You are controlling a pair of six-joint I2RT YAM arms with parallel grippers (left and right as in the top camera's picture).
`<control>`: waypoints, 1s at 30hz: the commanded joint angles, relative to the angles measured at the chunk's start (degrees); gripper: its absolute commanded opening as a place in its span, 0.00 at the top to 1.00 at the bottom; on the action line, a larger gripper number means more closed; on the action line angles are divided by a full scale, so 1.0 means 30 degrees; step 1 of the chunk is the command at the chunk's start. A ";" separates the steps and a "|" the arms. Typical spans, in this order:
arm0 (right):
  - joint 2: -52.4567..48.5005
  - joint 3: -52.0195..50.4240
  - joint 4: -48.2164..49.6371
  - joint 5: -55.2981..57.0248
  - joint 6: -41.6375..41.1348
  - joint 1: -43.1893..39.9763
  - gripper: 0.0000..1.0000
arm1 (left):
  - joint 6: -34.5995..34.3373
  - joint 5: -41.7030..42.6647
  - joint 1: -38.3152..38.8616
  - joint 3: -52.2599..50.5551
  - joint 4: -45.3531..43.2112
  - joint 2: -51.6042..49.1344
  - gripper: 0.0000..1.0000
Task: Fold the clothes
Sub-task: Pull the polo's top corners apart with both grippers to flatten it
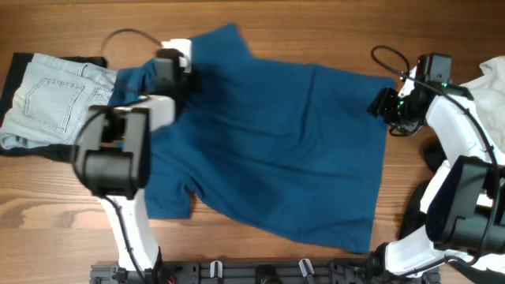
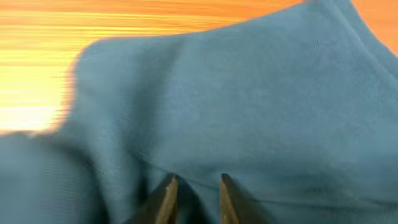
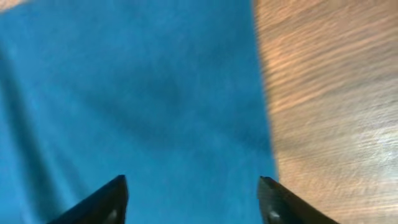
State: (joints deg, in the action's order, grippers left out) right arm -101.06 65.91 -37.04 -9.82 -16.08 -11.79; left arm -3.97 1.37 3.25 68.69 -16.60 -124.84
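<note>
The deep-blue short-sleeved shirt (image 1: pixel 268 150) lies spread across the wooden table, with its bottom hem toward the right. My left gripper (image 1: pixel 183 81) is at the shirt's upper left, near the shoulder. In the left wrist view its jaws (image 2: pixel 197 186) are nearly together, with nothing pinched between them. My right gripper (image 1: pixel 384 103) is at the shirt's upper right corner. In the right wrist view its jaws (image 3: pixel 193 193) are wide open over the blue fabric (image 3: pixel 137 93), beside the shirt's edge, and hold nothing.
Light-blue jeans (image 1: pixel 47 99) lie folded on a dark garment at the far left. A white cloth (image 1: pixel 493 79) lies at the far right edge. Bare wood (image 3: pixel 329 112) shows beside the shirt's right edge. A black rail (image 1: pixel 260 272) runs along the table's front.
</note>
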 commanded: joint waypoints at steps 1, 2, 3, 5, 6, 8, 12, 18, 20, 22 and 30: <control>-0.0284 -0.0976 0.1887 0.0627 0.0219 0.0102 0.29 | -0.1603 0.0998 -0.2623 0.0874 0.2127 -0.0903 0.81; -0.0350 -0.1260 0.2630 0.0321 0.0204 0.0102 0.29 | -0.1887 0.1137 -0.2849 0.1224 0.2594 -0.0780 0.81; -0.0452 -0.1399 0.3133 0.0131 0.0146 0.0102 0.29 | -0.1916 0.1341 -0.2980 0.1501 0.2965 -0.0590 0.81; -0.0911 -0.1508 0.3876 -0.0240 0.0131 0.0117 0.29 | -0.1909 0.1647 -0.3053 0.1931 0.3475 -0.0036 0.79; -0.1122 -0.1508 0.4102 -0.0386 0.0073 0.0117 0.29 | -0.1909 0.1807 -0.3045 0.2084 0.3643 0.0321 0.76; -0.1953 -0.1508 0.4918 -0.1107 0.0000 0.0117 0.29 | -0.1902 0.2244 -0.2994 0.2186 0.3723 0.1231 0.70; -0.3621 -0.1508 0.6812 -0.3701 0.0262 0.0182 0.33 | -0.1909 0.2907 -0.2994 0.2186 0.4240 0.3330 0.48; -0.5340 -0.1508 0.9668 -0.5326 -0.0233 0.0678 0.43 | -0.1909 0.3257 -0.2994 0.2186 0.7359 0.6710 0.42; -0.5697 -0.1508 1.0185 -0.5326 -0.0291 0.1035 0.53 | -0.1902 0.3257 -0.2994 0.2186 0.8779 0.7934 0.42; -0.5901 -0.1508 1.0346 -0.5195 -0.0240 0.1428 0.65 | -0.1902 0.3249 -0.2994 0.2186 1.0025 0.9202 0.42; -0.5668 0.1115 1.0091 -0.2951 -0.0211 0.0867 0.96 | -0.1814 0.3169 -0.2994 0.2186 1.3216 1.3843 0.41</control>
State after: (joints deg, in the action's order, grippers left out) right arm -115.83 64.29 -6.20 -22.68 -16.62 -7.20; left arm -9.56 10.61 -5.67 74.61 21.26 -89.38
